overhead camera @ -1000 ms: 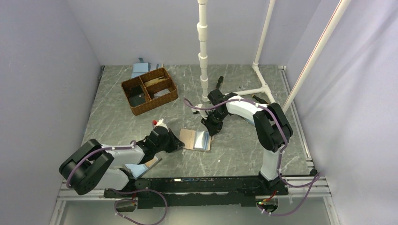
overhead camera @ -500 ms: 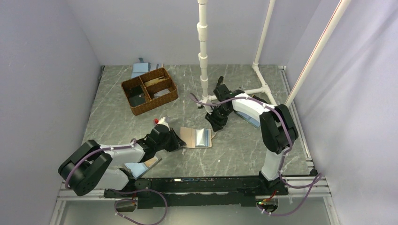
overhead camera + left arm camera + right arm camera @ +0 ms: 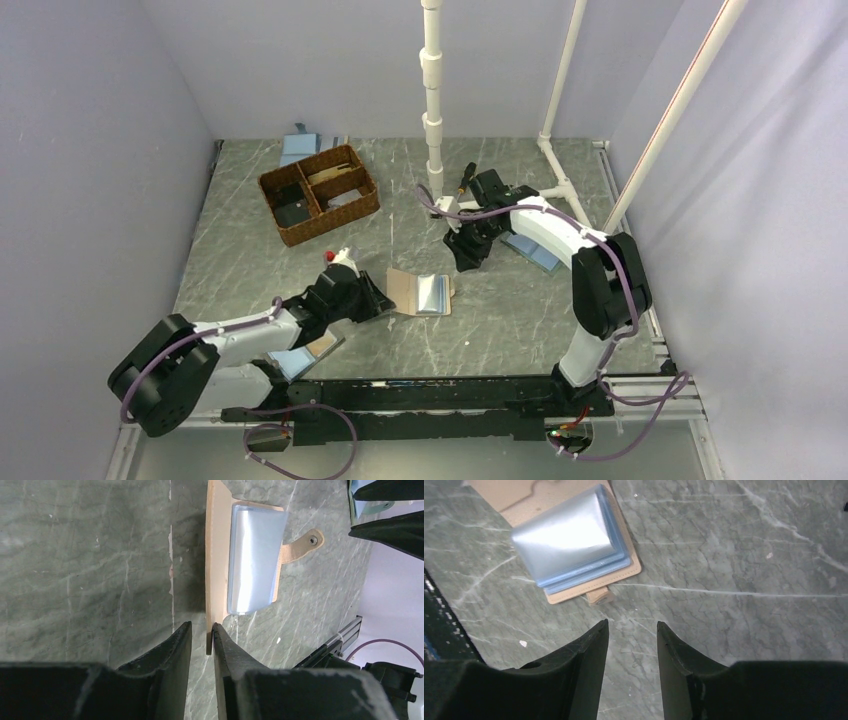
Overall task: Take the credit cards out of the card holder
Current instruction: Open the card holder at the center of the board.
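Note:
The card holder (image 3: 420, 293) lies open mid-table. Its left panel is bare tan and its right panel carries a stack of light-blue sleeves (image 3: 569, 545) with a thin tan edge. A tan snap tab (image 3: 302, 542) sticks out of its right side. The credit cards are hidden; no card shows apart from the sleeves. My left gripper (image 3: 201, 625) sits at the holder's left end (image 3: 378, 300). It is slightly open, and the tan panel's edge (image 3: 217, 555) lies loose between its fingers. My right gripper (image 3: 632, 623) is open and empty, hovering behind and right of the holder (image 3: 468, 262).
A wicker basket (image 3: 330, 225) with compartments stands at the back left, with a blue folder (image 3: 298, 148) behind it. A light-blue folder (image 3: 530, 252) lies under my right arm. A blue-and-brown one (image 3: 300, 358) lies under my left arm. A white pipe post (image 3: 433, 120) rises behind centre.
My right gripper has opened and let go of the holder. My right arm has drawn back toward the far right, and the holder's left panel is tilted up. My left arm has stretched slightly forward.

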Motion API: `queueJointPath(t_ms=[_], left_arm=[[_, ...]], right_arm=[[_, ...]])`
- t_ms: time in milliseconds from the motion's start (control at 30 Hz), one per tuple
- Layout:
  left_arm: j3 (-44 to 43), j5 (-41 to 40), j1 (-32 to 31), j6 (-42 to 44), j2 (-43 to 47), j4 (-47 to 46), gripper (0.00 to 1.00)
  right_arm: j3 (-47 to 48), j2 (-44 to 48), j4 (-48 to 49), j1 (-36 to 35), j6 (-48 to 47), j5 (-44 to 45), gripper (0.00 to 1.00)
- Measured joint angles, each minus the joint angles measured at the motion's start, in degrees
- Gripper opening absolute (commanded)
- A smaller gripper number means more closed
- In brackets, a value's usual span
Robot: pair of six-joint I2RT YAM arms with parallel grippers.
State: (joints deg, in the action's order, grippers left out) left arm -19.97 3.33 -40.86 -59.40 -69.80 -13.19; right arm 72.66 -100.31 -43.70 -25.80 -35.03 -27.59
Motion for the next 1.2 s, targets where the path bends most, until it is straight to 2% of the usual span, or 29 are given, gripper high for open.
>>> queueJointPath(t_ms=[233,400,500,633,700,800,1000,1200], left_arm=[[-0.68,-0.87,0.0,1.53,5.42,5.4,0.38],[-1.51,-1.68,0.0,3.65,12.57,9.53,0.47],[-2.12,-1.55,0.0,5.16,16.02,10.58,0.62],[-2.14,0.57,0.0,6.54,19.85,8.94,0.92],[-1.77,1.88,0.0,6.47,20.52,5.99,0.99],[-0.85,4.26,0.0,6.14,20.0,1.33,0.98],[-1.77,9.18,-0.2,6.23,12.68,-3.19,0.77],[-9.4,9.25,-3.58,8.52,3.72,-1.42,0.6]], right_arm=[[-0.31,3.76,0.02,0.22,0.07,-7.1,0.41],[-0.33,4.85,0.07,0.22,0.96,-13.4,0.39],[-0.33,4.57,0.13,0.2,2.14,-15.58,0.36],[-0.42,3.1,1.42,-0.02,5.25,-16.61,0.23],[-0.5,1.95,2.49,-0.22,7.19,-16.35,0.17],[-0.94,0.09,4.39,-0.59,10.34,-15.3,0.13],[-1.97,-2.03,8.57,-2.03,16.13,-8.94,0.09],[-2.29,-4.61,12.15,-3.06,20.35,-2.69,0.08]])
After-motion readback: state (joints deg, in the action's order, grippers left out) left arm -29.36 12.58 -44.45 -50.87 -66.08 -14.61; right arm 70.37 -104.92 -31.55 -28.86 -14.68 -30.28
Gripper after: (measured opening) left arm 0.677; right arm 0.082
